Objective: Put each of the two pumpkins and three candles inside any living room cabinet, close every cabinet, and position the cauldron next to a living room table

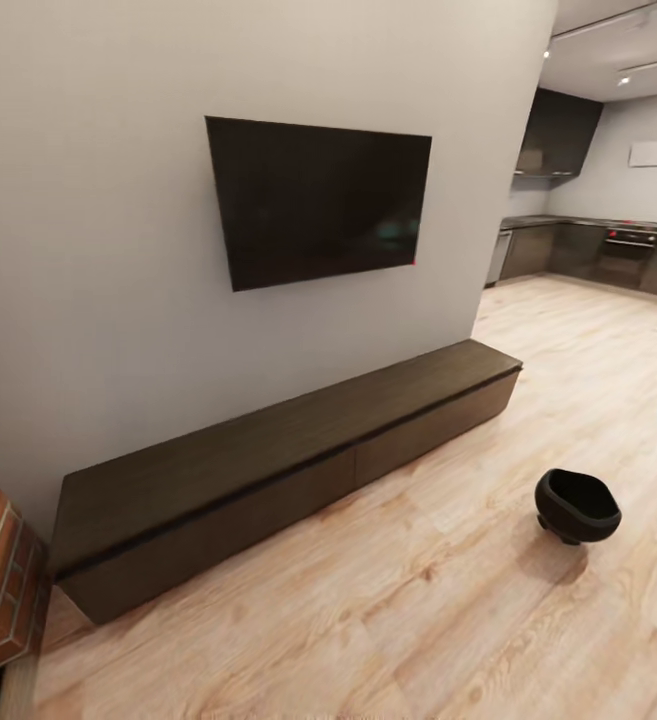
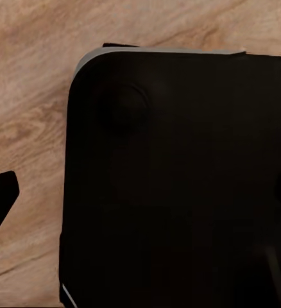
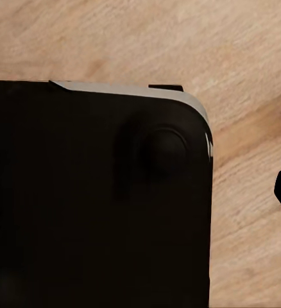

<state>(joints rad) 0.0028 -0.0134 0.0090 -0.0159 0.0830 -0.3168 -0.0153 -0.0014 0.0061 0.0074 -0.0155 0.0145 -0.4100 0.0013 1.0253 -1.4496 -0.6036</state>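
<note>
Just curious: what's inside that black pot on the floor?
The cauldron looks empty: only its dark inner wall shows. The near rim hides part of its bottom.

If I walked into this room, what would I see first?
Probably the big dark TV hanging on the grey wall, with the long, low dark-brown cabinet on the floor right below it, its fronts all shut. Next you'd spot the round black cauldron sitting alone on the wooden floor, out in front of the cabinet.

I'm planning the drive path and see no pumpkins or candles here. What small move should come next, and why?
Probably turn toward the cauldron, which stands upright on the wood floor apart from the long cabinet, whose fronts look shut. No table shows beside the pot, so it likely needs moving.
</note>
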